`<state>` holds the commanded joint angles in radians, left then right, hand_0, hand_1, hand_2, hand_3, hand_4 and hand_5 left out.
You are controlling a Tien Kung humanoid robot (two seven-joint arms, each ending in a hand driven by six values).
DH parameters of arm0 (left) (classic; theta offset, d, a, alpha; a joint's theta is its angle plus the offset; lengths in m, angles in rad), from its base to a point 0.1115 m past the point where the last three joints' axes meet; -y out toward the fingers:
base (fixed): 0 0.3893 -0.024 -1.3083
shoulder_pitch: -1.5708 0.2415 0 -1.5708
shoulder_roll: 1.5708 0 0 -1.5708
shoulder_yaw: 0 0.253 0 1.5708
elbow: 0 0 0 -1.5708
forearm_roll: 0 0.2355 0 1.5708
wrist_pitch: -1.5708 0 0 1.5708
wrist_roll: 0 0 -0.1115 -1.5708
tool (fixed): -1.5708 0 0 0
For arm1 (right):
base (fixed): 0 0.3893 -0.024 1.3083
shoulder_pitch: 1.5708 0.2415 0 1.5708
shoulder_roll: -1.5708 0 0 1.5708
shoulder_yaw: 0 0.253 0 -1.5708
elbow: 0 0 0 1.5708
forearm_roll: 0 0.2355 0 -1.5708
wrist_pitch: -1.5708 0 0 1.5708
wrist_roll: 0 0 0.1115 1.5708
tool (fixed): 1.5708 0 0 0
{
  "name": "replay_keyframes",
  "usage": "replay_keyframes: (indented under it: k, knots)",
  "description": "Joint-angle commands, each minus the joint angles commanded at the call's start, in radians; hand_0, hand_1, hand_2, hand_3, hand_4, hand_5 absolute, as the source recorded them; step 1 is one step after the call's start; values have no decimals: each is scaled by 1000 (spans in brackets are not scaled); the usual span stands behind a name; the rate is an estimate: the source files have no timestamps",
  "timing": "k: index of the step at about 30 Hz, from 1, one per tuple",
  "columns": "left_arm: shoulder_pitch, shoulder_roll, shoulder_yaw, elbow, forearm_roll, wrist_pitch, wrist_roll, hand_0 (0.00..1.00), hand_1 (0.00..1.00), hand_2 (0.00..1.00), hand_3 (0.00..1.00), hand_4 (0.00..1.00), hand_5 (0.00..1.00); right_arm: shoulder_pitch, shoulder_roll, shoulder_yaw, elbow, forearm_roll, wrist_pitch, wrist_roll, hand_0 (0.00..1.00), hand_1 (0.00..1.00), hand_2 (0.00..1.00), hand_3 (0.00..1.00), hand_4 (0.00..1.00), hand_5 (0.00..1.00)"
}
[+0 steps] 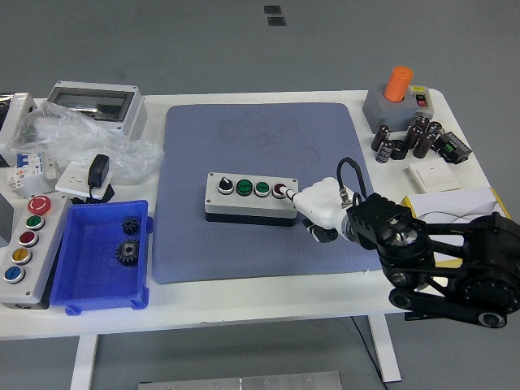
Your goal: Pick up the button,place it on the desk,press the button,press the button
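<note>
Right white-gloved hand (318, 203), fingers curled, index fingertip touching the red button on the grey four-button control box (249, 197).

White table on a grey floor, viewed from above.

The floor (162, 41) is a uniform grey, matte surface under even, diffuse light; no hard shadows show on it. Two small dark rectangular plates (274, 15) are set in the floor near the top edge, one just behind the other. The table (268, 296) has a white top with rounded far corners; its near edge runs across the lower part of the view. Two white legs (84, 361) descend from the underside, one at the left and one at the right. A pale metal plate (240, 381) lies on the floor between the legs at the bottom edge. No walls or windows are in view.
</note>
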<state>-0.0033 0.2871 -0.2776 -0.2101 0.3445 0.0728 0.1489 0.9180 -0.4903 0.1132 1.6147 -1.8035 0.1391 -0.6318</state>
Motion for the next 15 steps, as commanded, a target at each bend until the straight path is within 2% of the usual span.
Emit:
replay_keyframes:
  k: [3, 7, 9, 12, 13, 15]
  knots:
    - [0, 0, 0, 0, 0, 0, 0, 619, 627, 560, 595, 566, 321, -2, -9, 39, 10, -17, -57, 37, 509, 510, 299, 998, 378, 2]
    - [1, 0, 2, 0, -1, -1, 0, 618, 628, 561, 594, 566, 324, -8, -37, 121, 42, -10, -145, 109, 508, 506, 299, 990, 379, 2]
    - [1, 1, 1, 0, 0, -1, 0, 618, 628, 561, 594, 566, 324, -18, -55, 163, 63, 9, -174, 130, 508, 506, 299, 990, 379, 2]
    - [0, 1, -1, 0, 1, -1, 0, 618, 628, 561, 594, 566, 324, -40, -82, 224, 88, 38, -172, 136, 508, 506, 299, 990, 379, 2]
    - [0, 2, 0, 0, 1, -2, 0, 618, 628, 560, 594, 567, 325, -53, -91, 251, 96, 50, -168, 138, 566, 586, 371, 919, 518, 49]
    - [-1, 2, 5, 0, -1, -2, 0, 618, 628, 560, 594, 567, 325, -77, -101, 293, 103, 66, -168, 147, 566, 586, 371, 919, 518, 49]
